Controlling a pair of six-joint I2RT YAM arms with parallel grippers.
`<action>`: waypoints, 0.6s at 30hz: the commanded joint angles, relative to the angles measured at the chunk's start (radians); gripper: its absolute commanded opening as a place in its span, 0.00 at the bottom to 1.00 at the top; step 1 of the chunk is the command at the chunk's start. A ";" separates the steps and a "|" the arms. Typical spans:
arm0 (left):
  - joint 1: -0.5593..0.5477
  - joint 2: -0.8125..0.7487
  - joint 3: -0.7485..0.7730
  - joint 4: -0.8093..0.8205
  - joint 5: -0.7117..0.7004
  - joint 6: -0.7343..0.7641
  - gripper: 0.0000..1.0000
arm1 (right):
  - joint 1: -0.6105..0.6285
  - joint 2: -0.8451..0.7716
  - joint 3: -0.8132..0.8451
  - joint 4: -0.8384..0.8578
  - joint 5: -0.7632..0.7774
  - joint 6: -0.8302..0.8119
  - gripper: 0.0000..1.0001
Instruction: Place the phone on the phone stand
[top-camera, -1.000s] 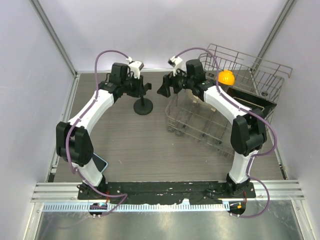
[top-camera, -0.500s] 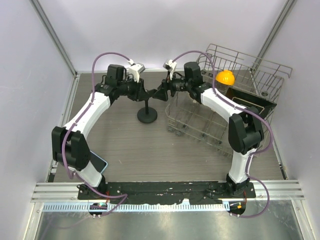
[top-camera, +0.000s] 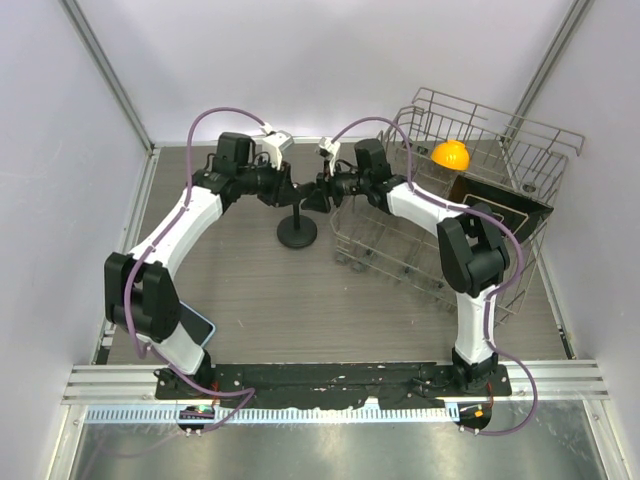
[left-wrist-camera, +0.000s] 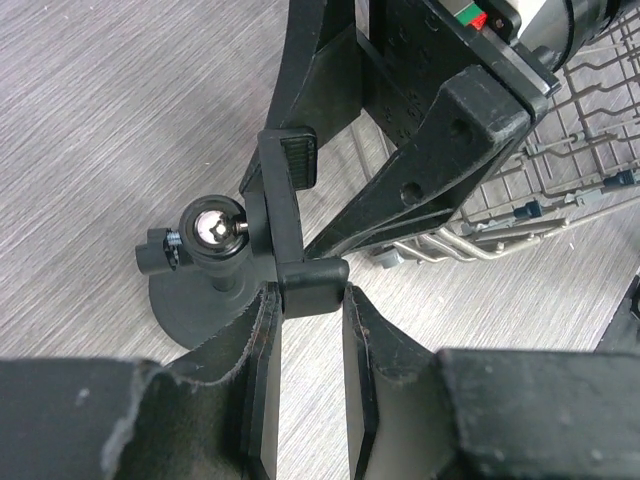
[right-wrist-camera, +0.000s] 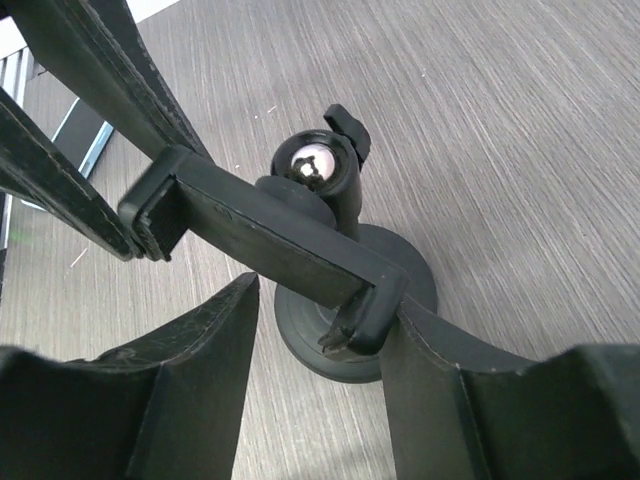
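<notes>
Wire rack (top-camera: 395, 250) just beside phone stand (top-camera: 297, 232), phone (top-camera: 201, 326) well apart

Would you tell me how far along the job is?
Nothing finished. In hand: the left gripper grips one clamp end of the phone stand; the right gripper is open around the other. Left: the phone lies by the left arm's base.

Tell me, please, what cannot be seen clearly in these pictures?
Phone: top view, the left arm covers most of it.
Clamp of the phone stand: top view, hidden between left gripper and right gripper.
Orange thing in the rack: top view, too small to identify.
</notes>
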 joint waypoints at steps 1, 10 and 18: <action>0.000 -0.051 0.002 0.095 0.053 0.011 0.00 | 0.010 -0.095 -0.051 0.166 -0.033 0.015 0.57; -0.003 -0.068 -0.013 0.088 0.080 0.016 0.00 | 0.018 -0.123 -0.058 0.190 0.009 -0.008 0.72; -0.003 -0.056 0.021 0.058 0.065 -0.053 0.00 | 0.041 -0.110 -0.033 0.158 -0.016 -0.029 0.26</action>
